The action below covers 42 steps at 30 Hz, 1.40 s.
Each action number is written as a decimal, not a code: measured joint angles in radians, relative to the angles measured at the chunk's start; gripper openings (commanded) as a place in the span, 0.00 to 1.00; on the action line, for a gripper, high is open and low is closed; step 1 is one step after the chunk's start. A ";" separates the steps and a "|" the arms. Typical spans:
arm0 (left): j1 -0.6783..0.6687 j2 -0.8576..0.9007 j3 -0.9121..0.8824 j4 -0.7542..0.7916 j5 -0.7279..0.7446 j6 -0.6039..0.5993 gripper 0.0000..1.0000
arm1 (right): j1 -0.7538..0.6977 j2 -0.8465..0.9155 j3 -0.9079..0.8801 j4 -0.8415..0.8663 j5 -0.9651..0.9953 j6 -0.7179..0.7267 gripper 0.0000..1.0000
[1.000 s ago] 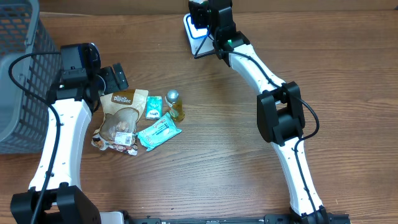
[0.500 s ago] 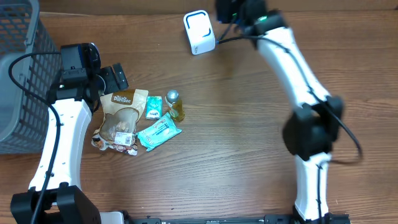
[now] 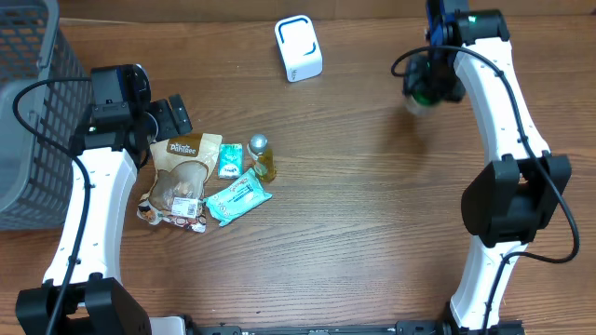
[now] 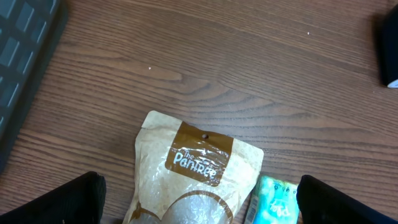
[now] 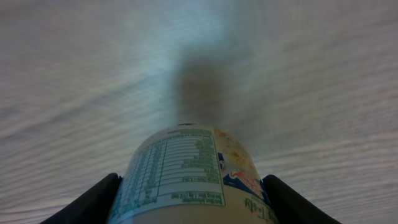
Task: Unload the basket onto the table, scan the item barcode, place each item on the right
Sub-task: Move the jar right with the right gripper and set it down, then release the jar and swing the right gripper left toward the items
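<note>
Can [image 5: 186, 174] is clamped in the right gripper [image 3: 430, 86], well right of the scanner [image 3: 298, 48] at the far side. Left gripper [image 3: 169, 116] stands apart, empty, above the pouch [image 3: 184, 167]. Risk: the barcode side may face away from the scanner, giving no read; the blurred wrist view suggests speed, so slippage is possible.

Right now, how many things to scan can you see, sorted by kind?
Brown pouch: 1
Teal packets: 2
Small bottle: 1
Labelled container, held by the right fingers: 1
Total: 5 clearly seen
</note>
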 measured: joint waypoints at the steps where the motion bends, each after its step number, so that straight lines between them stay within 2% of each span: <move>1: 0.000 0.000 0.000 -0.001 0.000 0.000 1.00 | -0.013 0.002 -0.049 0.015 0.000 0.009 0.40; 10: 0.000 0.000 0.000 0.000 0.000 0.000 1.00 | -0.129 0.010 -0.359 0.134 0.000 0.064 0.51; 12: 0.000 0.000 0.000 -0.001 0.000 0.000 1.00 | -0.152 0.010 -0.397 0.145 -0.005 0.069 0.59; 16: 0.000 0.000 0.000 -0.001 0.000 0.000 1.00 | -0.169 0.004 -0.417 0.156 -0.005 0.080 0.86; 23: 0.000 0.000 0.000 -0.001 0.000 0.000 1.00 | -0.167 0.004 -0.428 0.156 0.000 0.084 0.88; 27: 0.000 0.000 0.000 -0.001 0.000 0.000 1.00 | -0.167 0.004 -0.367 0.082 0.002 0.085 0.98; 33: 0.000 0.000 0.000 0.000 0.000 0.000 0.99 | -0.163 -0.030 -0.035 -0.112 -0.024 0.095 0.96; 36: 0.000 0.000 0.000 -0.001 0.000 0.000 1.00 | -0.145 -0.083 0.074 -0.145 -0.072 0.086 0.95; 42: 0.000 0.000 0.000 -0.001 0.000 0.000 1.00 | -0.013 -0.174 0.126 -0.129 -0.203 0.056 0.94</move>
